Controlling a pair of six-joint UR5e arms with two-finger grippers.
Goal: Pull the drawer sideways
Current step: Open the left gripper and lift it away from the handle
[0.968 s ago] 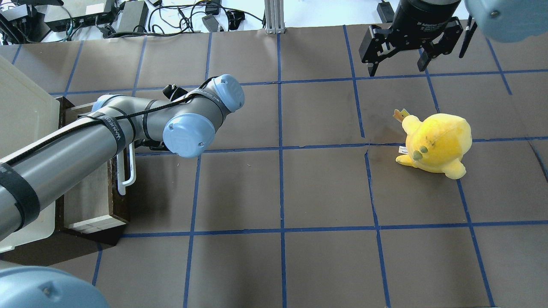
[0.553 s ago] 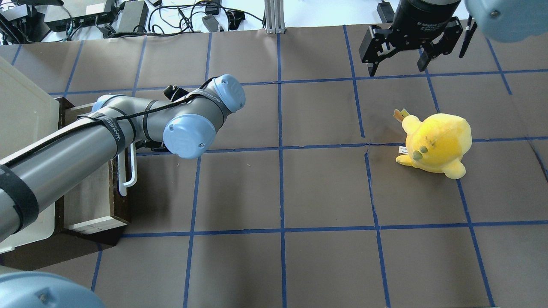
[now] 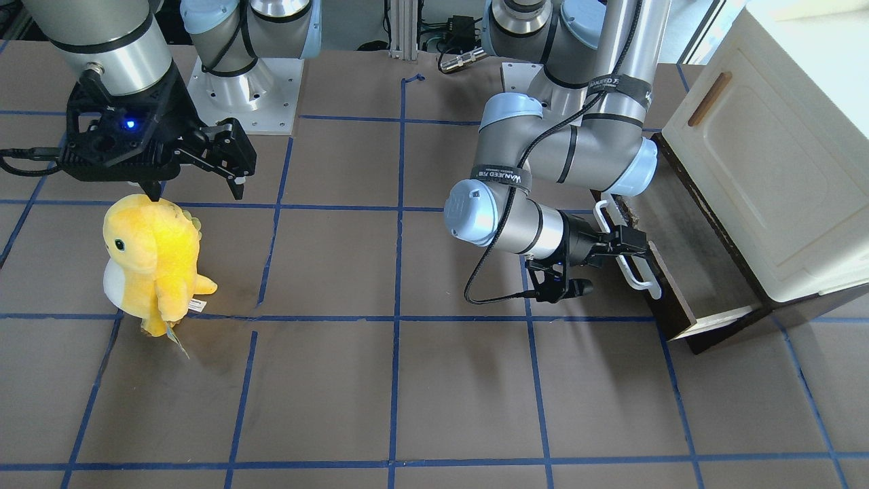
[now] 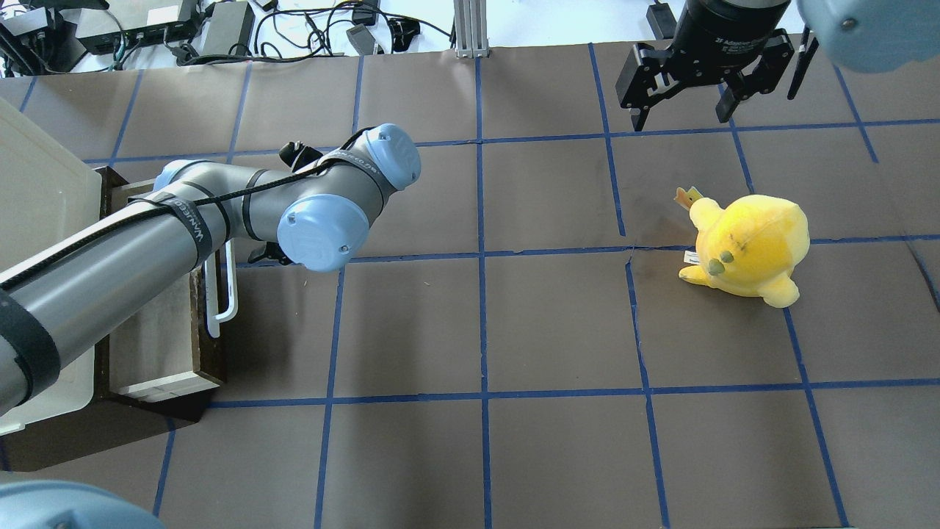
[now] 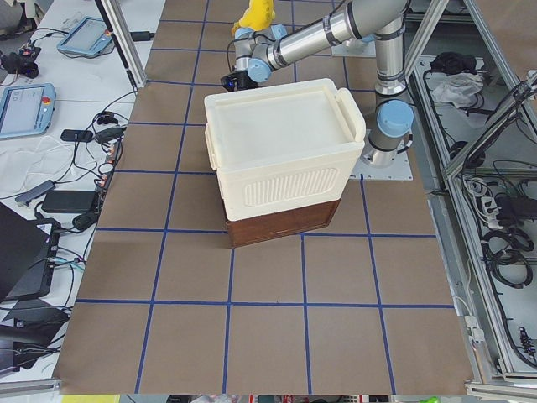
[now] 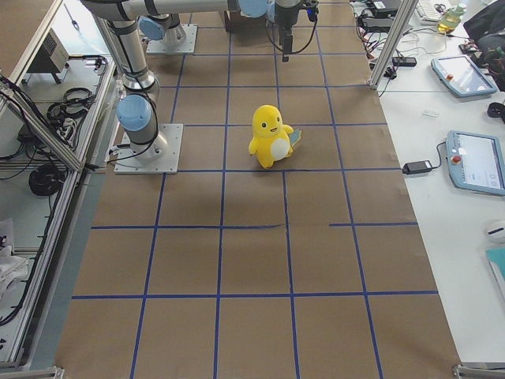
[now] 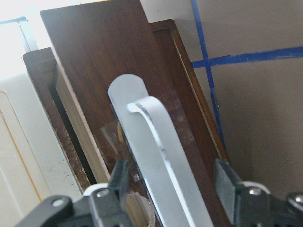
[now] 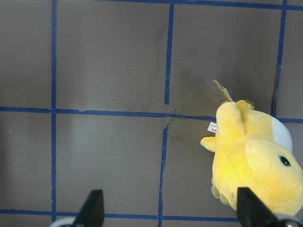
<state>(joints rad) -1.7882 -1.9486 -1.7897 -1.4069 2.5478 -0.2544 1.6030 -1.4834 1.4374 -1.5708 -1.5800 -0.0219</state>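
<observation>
Left wrist view, closest first: left gripper (image 7: pixel 171 189) has its fingers (image 7: pixel 118 179) spread either side of the white handle (image 7: pixel 151 142). There are gaps on both sides, so it is straddling the bar, not clamped on it. Whether one pad touches the bar lower down is hard to tell, since the frame cuts it off. It probably straddles because it has just opened to let go of the bar.

The drawer (image 7: pixel 109 56) is just past the fingertips. Its dark front is partway out from the cream cabinet (image 3: pixel 767 170), with the tray exposed. The pull looks finished.

Far side of the table: right gripper (image 4: pixel 679 117) hangs wide open and empty above the mat, parked clear. The yellow plush (image 4: pixel 749 246) stands near it, well apart from the drawer.
</observation>
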